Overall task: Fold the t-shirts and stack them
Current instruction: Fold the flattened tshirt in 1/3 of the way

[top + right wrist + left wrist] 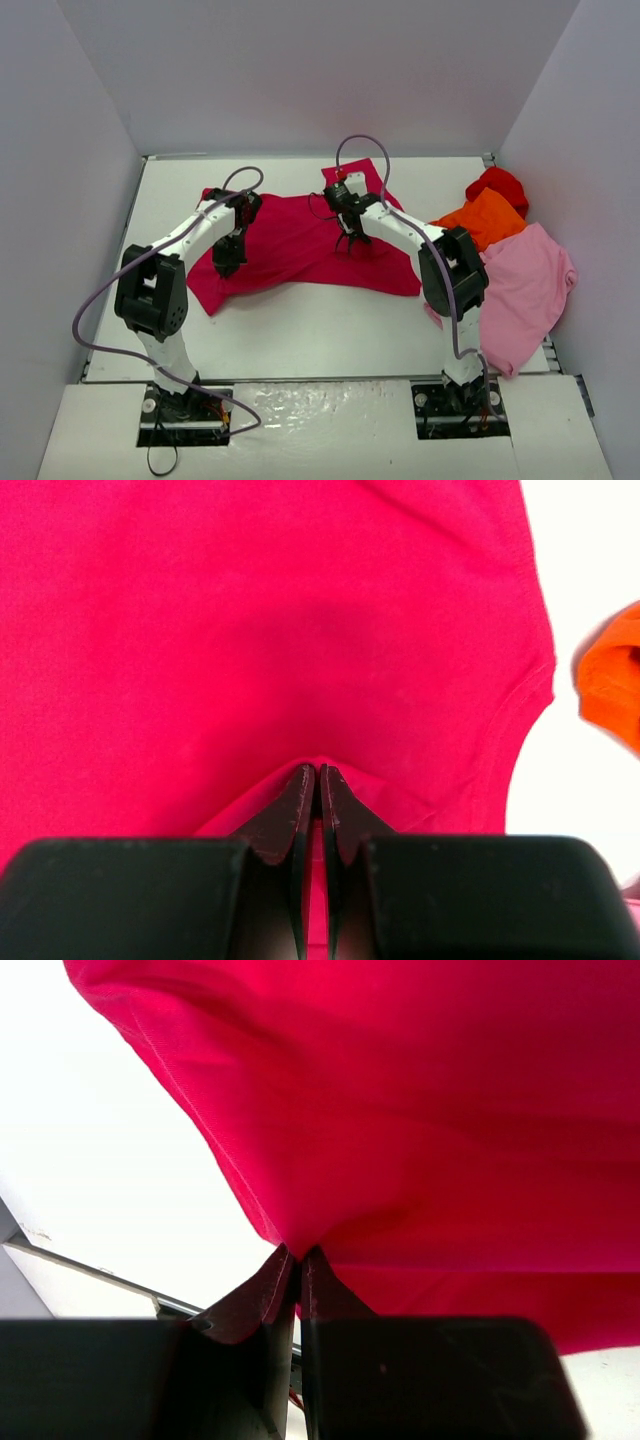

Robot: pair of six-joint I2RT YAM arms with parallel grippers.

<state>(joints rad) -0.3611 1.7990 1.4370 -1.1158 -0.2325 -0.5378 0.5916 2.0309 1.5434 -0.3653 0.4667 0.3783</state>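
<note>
Top external, crimson t-shirt (300, 245) on table (300, 340)

The white worktop (300, 330) carries a crimson-magenta t-shirt (300, 240), rumpled across the middle of the frame. At the right lies a light pink t-shirt (525, 290) (the largest there). An orange t-shirt (485, 218) touches its upper edge, and a red t-shirt (497, 185) is bunched just above.

Crimson-magenta t-shirt (300, 245) soft matt woven cloth, fine ribbed hem, table (300, 335) smooth white, faintly glossy, end effector fingers (300, 815) matt black plastic, scuffed
</note>
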